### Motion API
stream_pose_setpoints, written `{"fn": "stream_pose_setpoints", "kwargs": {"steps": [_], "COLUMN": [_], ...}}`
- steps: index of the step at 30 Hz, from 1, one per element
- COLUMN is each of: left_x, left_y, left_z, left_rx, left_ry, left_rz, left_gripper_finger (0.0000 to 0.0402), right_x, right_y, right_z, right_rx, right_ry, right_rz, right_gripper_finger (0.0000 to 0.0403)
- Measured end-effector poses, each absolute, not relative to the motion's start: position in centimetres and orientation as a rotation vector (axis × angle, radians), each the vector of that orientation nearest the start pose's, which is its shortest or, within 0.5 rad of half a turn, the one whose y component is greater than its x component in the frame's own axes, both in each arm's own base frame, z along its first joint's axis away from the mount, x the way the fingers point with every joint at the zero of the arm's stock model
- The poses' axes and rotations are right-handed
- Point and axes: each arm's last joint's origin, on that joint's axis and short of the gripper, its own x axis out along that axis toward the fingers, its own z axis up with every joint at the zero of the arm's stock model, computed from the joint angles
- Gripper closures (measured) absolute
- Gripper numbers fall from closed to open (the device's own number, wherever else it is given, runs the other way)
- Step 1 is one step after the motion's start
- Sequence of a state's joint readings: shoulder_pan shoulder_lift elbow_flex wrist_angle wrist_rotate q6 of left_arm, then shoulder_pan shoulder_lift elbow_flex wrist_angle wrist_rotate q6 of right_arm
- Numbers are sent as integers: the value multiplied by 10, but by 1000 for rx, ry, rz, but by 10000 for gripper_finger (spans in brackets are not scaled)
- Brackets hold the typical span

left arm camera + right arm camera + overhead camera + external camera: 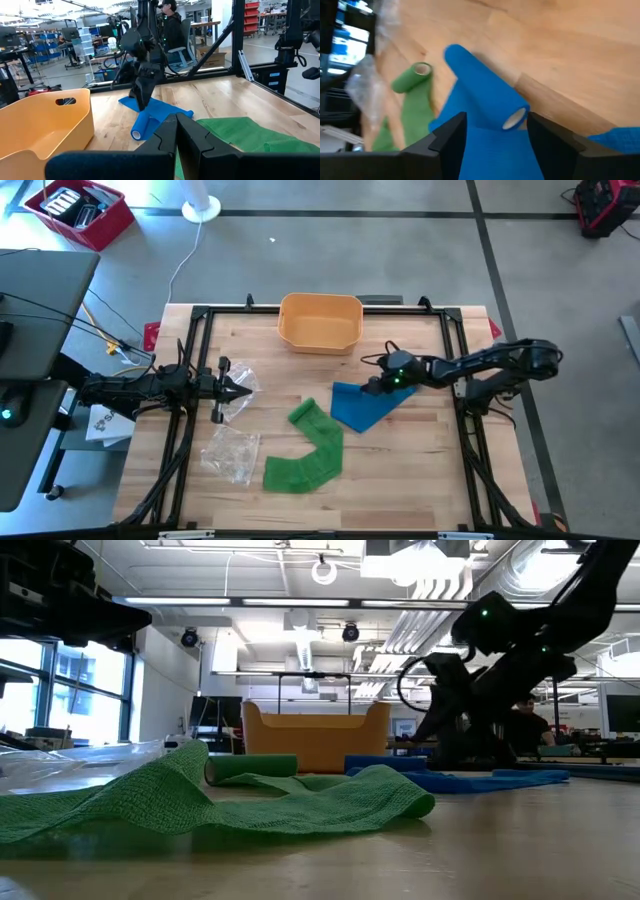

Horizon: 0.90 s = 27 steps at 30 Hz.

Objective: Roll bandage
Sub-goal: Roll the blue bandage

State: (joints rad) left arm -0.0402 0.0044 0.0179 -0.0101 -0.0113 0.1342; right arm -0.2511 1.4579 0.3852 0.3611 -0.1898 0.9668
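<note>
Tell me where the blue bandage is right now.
In the high view, the blue bandage lies right of centre, beside the green bandage, under the right gripper.

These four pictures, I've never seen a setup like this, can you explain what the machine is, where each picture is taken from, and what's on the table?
It is a robot with two dark arms at a wooden table. One picture looks straight down, one looks level across the tabletop, and two come from cameras on the wrists. On the table lie a blue bandage, partly rolled, a green bandage, an orange bin and clear plastic wrappers. The right gripper is open around the blue roll, not gripping it. The left gripper waits shut at the left side, holding nothing.
</note>
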Motion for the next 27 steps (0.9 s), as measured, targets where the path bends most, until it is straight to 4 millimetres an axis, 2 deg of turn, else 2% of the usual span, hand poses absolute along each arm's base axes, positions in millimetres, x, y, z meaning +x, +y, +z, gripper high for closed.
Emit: {"fn": "stream_pose_setpoints", "kwargs": {"steps": [4, 11, 17, 24, 27], "left_x": [97, 97, 97, 97, 97], "left_y": [-4, -4, -4, -4, -4], "left_z": [168, 168, 168, 168, 168], "left_rx": [134, 134, 134, 134, 134], "left_ry": [-6, -6, -6, -6, -6], "left_rz": [-29, -29, -29, -29, -29], "left_gripper_finger": [399, 399, 399, 399, 399], "right_x": [233, 245, 246, 253, 258], "right_y": [-53, -53, -55, -57, -58], "right_z": [111, 115, 116, 100, 97], "right_rx": [1104, 1112, 1097, 1063, 1025], "right_ry": [662, 649, 626, 631, 589], "right_rz": [-361, -345, -392, -402, -377], "right_gripper_finger": [203, 204, 204, 206, 224]}}
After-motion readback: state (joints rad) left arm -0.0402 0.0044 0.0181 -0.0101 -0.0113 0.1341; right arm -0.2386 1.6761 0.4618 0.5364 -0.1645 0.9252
